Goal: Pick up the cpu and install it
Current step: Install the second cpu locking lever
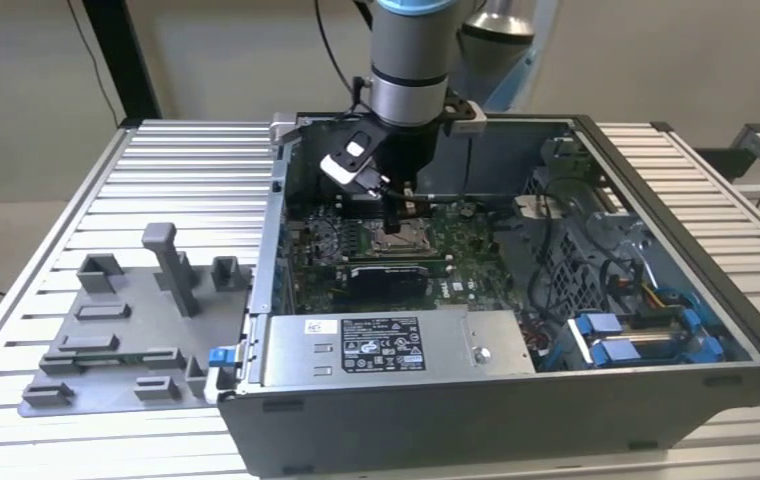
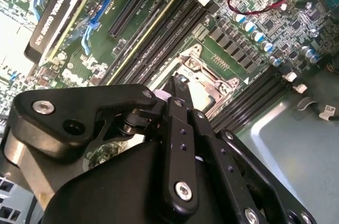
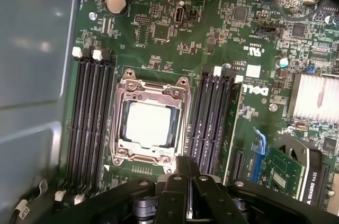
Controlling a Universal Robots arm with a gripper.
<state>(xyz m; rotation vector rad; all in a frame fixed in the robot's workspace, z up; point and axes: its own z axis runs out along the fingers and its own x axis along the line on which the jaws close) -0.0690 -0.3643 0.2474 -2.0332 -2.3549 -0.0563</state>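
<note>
The cpu (image 3: 148, 124), a pale silver square, lies flat inside the metal socket frame (image 3: 126, 92) on the green motherboard of the open computer case (image 1: 700, 250). In the second wrist view, part of the cpu (image 2: 201, 92) peeks out past my fingertips. My gripper (image 3: 185, 163) hovers just beside the socket's edge, its two black fingers pressed together with nothing between them. The exterior view shows the gripper (image 1: 396, 212) pointing straight down into the case, a little above the socket (image 1: 402, 240).
Black memory slots (image 3: 90, 123) flank the socket on both sides. A graphics card (image 3: 296, 176) and a finned heatsink (image 3: 315, 97) sit nearby. The power supply (image 1: 380, 345) and blue drive bays (image 1: 634, 335) fill the case's near side. Grey fixture blocks (image 1: 127, 320) stand on the slatted table.
</note>
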